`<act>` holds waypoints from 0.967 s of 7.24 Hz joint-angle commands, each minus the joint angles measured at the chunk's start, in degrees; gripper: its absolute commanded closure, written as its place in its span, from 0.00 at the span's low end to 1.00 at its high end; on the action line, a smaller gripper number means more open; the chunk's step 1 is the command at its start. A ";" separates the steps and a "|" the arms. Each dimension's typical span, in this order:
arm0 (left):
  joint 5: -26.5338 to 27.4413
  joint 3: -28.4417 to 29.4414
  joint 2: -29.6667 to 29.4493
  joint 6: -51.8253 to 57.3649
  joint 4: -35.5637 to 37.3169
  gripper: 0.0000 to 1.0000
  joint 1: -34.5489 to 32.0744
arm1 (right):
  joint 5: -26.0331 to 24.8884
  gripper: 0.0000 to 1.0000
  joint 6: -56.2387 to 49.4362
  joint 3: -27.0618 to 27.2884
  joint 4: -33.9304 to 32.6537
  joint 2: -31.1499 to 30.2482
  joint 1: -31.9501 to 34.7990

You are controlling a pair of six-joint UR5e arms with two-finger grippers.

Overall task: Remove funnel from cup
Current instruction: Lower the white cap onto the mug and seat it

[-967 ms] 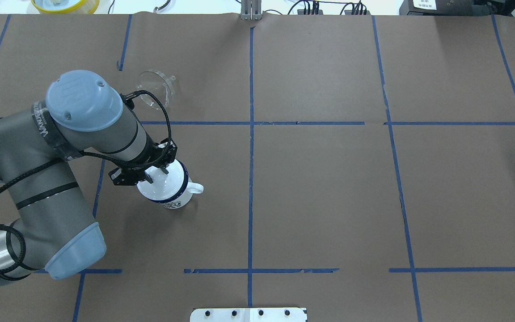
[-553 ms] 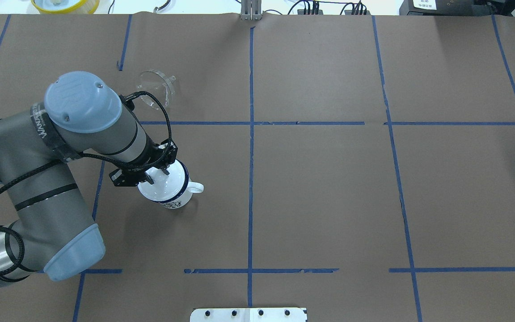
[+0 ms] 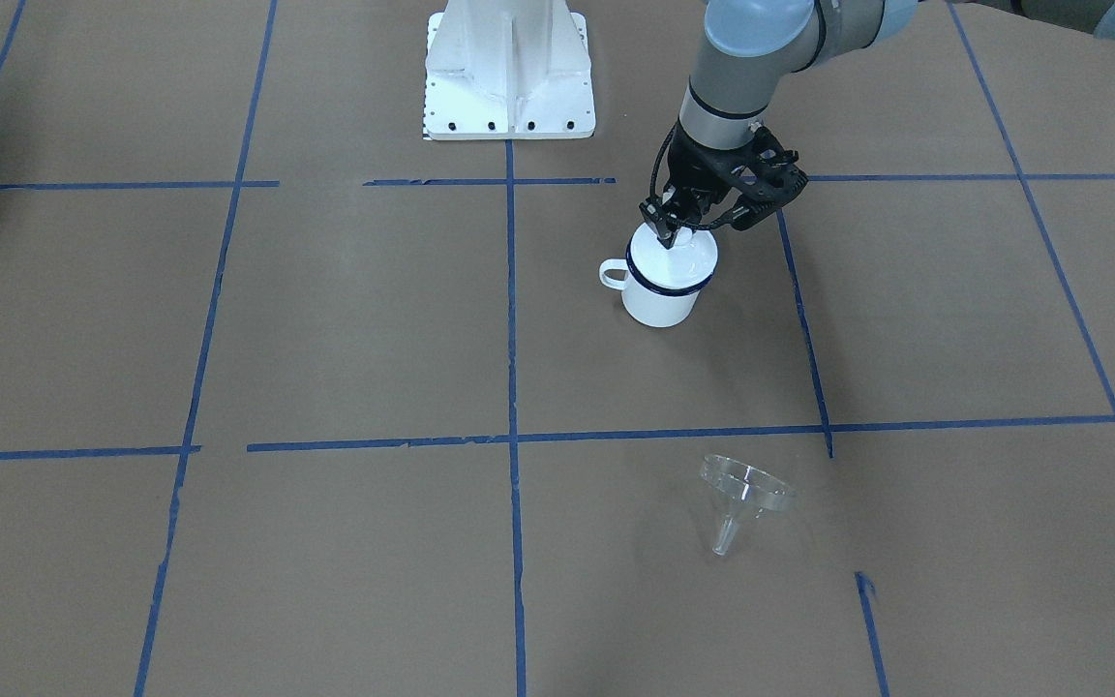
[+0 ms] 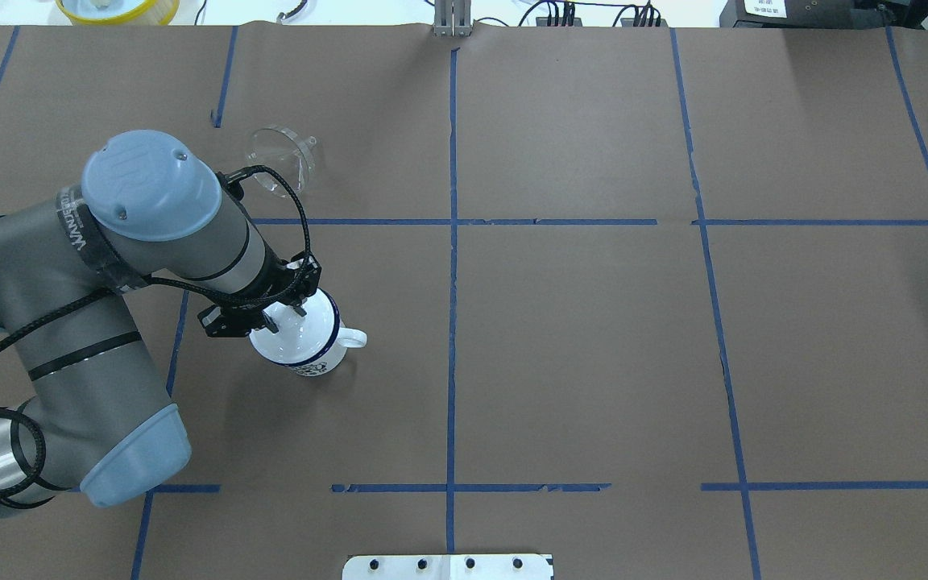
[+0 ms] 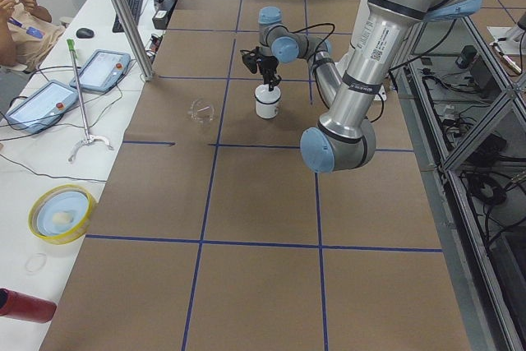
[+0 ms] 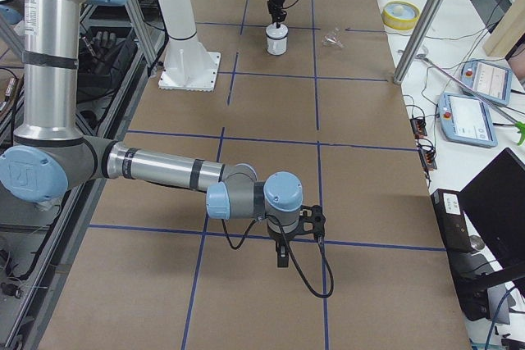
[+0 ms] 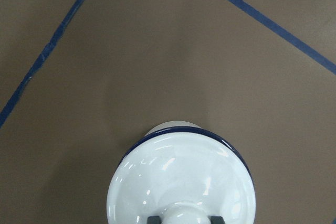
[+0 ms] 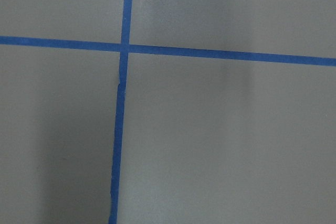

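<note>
The clear funnel (image 3: pixel 741 494) lies on the brown table apart from the cup, and it also shows in the overhead view (image 4: pixel 279 157). The white cup (image 3: pixel 659 295) with a dark blue rim stands upright, handle to the side. A white round knobbed lid (image 7: pixel 181 182) sits on top of it. My left gripper (image 3: pixel 672 230) is right over the cup, its two fingers shut on the lid's knob. My right gripper (image 6: pixel 283 256) shows in the exterior right view, low over bare table far from the cup. I cannot tell whether it is open or shut.
The robot's white base plate (image 3: pixel 509 68) stands behind the cup. A yellow bowl (image 4: pixel 118 8) sits beyond the table's far left edge. Blue tape lines divide the brown table cover (image 4: pixel 593 338) into squares.
My left arm has shifted very slightly while the gripper stays at the lid's knob over the cup. The funnel and cup have not moved.
</note>
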 commanded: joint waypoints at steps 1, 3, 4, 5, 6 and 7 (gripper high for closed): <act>0.00 0.24 0.00 0.21 -0.03 0.43 0.05 | 0.03 0.00 0.00 0.00 0.00 0.00 0.00; 0.00 0.85 0.09 -0.23 -1.78 0.00 0.48 | 0.03 0.00 0.00 0.00 0.00 0.00 0.00; 0.09 0.77 0.09 -0.14 -1.79 0.00 0.57 | 0.03 0.00 0.00 0.00 0.00 0.00 0.00; 0.09 0.16 0.35 0.64 -1.79 0.00 0.40 | 0.03 0.00 0.00 0.00 0.00 0.00 0.00; 0.09 -0.46 1.13 6.57 -1.79 0.00 -0.56 | -0.05 0.00 0.00 0.00 0.00 0.00 0.00; -0.09 -3.42 4.53 15.76 -1.70 0.00 -2.57 | 0.03 0.00 0.00 0.00 0.00 0.00 0.00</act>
